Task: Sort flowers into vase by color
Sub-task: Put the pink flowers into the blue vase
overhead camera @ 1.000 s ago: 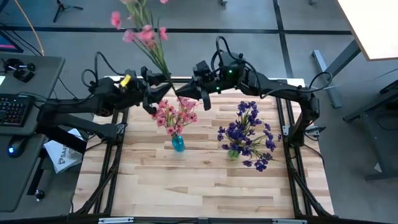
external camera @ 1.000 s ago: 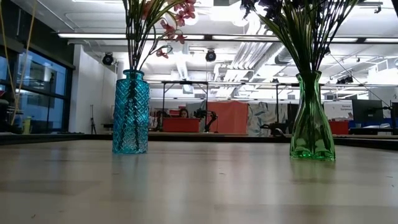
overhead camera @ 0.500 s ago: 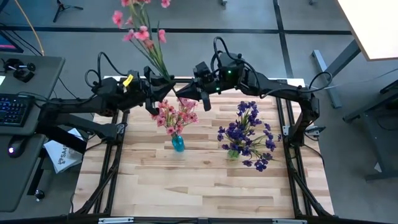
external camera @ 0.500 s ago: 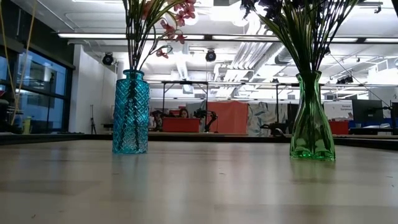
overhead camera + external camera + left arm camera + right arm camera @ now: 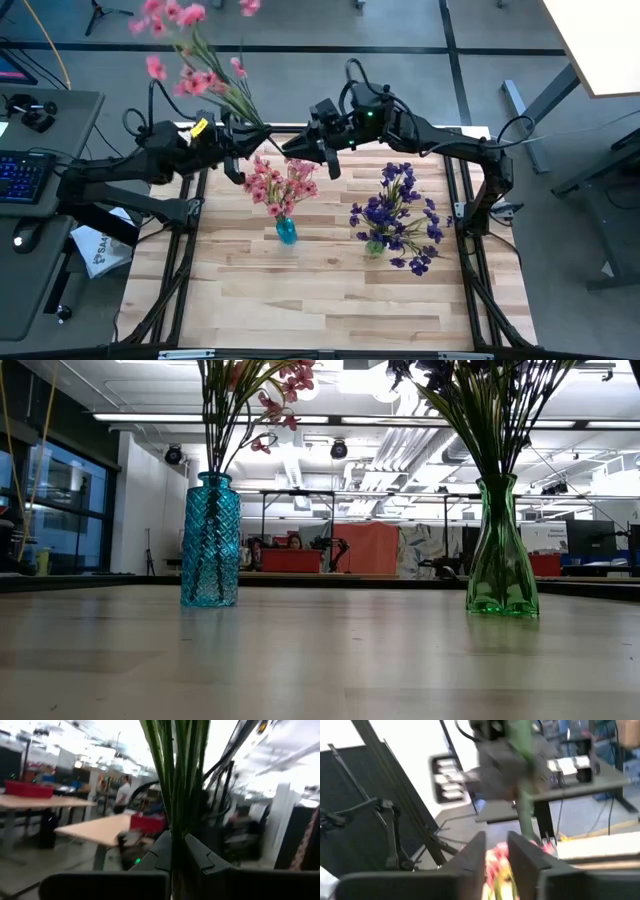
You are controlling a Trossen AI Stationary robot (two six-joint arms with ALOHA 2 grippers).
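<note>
1. Where the high view looks down on the pale wood worktop (image 5: 330, 290), the left gripper (image 5: 243, 140) is clamped on the stems of a pink sprig (image 5: 195, 70) at the far edge, its blossoms leaning out over the grey floor (image 5: 400, 25). The right gripper (image 5: 292, 148) sits just beside it, jaws slightly parted with a narrow gap and empty. A blue vase (image 5: 287, 231) holds pink flowers (image 5: 280, 185); a green vase (image 5: 374, 246), to its right, holds purple flowers (image 5: 400, 215). A desk (image 5: 40, 150) with a keyboard (image 5: 22, 176) stands to the left.
2. In the low view both vases stand upright and well apart on the worktop, before an open office with ceiling lights (image 5: 180, 418) and a red partition (image 5: 365, 548).
3. The left wrist view shows green stems (image 5: 175, 775) rising from between shut fingers (image 5: 200, 855), with tables (image 5: 100, 827) and a person (image 5: 121, 792) beyond.
4. The right wrist view shows its fingers (image 5: 522, 855) a little apart, pink flowers below them.
</note>
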